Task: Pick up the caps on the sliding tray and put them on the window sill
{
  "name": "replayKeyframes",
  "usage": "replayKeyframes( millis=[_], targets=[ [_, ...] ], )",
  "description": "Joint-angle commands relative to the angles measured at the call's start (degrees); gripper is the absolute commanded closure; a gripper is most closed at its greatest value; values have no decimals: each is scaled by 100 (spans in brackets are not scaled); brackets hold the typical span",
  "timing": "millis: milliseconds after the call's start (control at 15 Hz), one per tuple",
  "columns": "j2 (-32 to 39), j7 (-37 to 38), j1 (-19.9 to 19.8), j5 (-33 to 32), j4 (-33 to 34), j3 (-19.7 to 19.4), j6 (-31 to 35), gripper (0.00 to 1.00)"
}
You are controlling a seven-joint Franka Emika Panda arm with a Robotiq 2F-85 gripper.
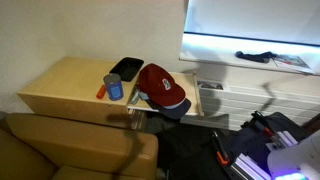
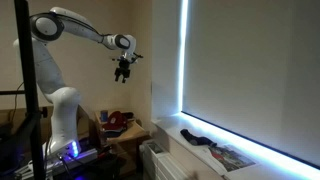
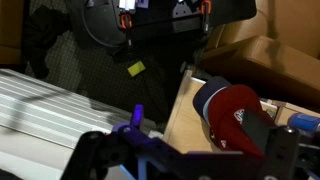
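Note:
A dark red cap lies on top of a navy cap on the pale sliding tray that sticks out of the wooden desk. In the wrist view the red cap covers most of the navy cap on the tray. My gripper hangs high in the air, well above the caps, open and empty. Its fingers frame the bottom of the wrist view. The white window sill runs under the bright window in both exterior views.
A blue can and a black dish stand on the desk. A dark object and papers lie on the sill. A white radiator sits below the sill. A brown sofa stands in front.

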Motion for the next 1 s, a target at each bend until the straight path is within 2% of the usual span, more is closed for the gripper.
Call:
replayKeyframes(
  millis=[0,267,400,667,867,933],
  targets=[
    [11,-26,-69,19,16,54,-15,0],
    [11,-25,-69,19,16,54,-15,0],
    [232,-226,178,86,-287,252,315,0],
    [380,-168,744,333,-918,950,1677,0],
    [843,260,1036,-137,-1131,1583,3108,0],
    [998,434,1062,-258,-1059,1681,3260,0]
  ],
)
